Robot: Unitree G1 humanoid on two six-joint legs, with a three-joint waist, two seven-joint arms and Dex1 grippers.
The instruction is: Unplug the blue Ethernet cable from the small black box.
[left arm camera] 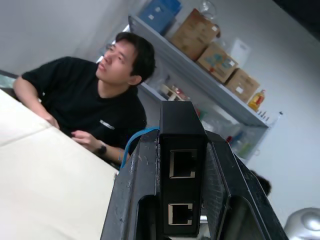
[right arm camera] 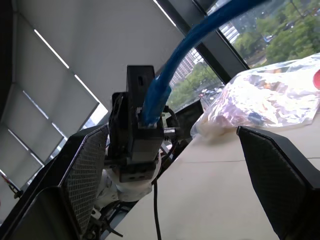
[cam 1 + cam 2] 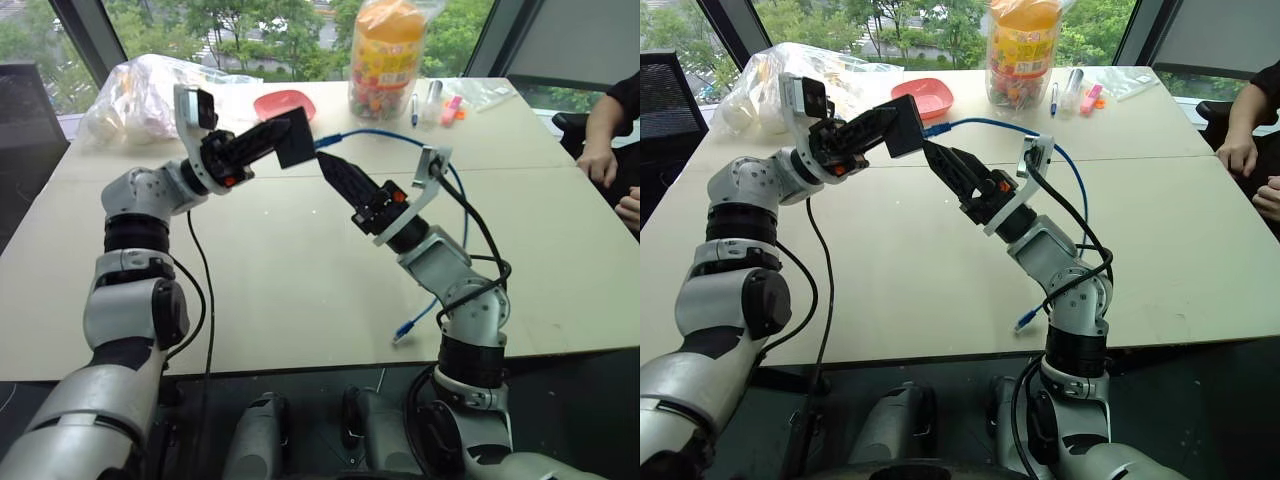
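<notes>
- Left gripper (image 3: 283,137) is clamped on the small black box (image 3: 295,138), held above the table (image 3: 300,260).
- Right gripper (image 3: 330,165) — fingers spread — sits just beside the blue Ethernet cable (image 3: 985,124), apparently still plugged in.
- Snack jar (image 3: 387,60) label — unreadable.

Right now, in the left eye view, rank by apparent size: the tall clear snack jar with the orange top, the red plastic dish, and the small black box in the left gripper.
1. Tall clear snack jar, clearly largest.
2. Red plastic dish and small black box look alike. The box is lifted closer to the camera, so their order is unsure.
</notes>
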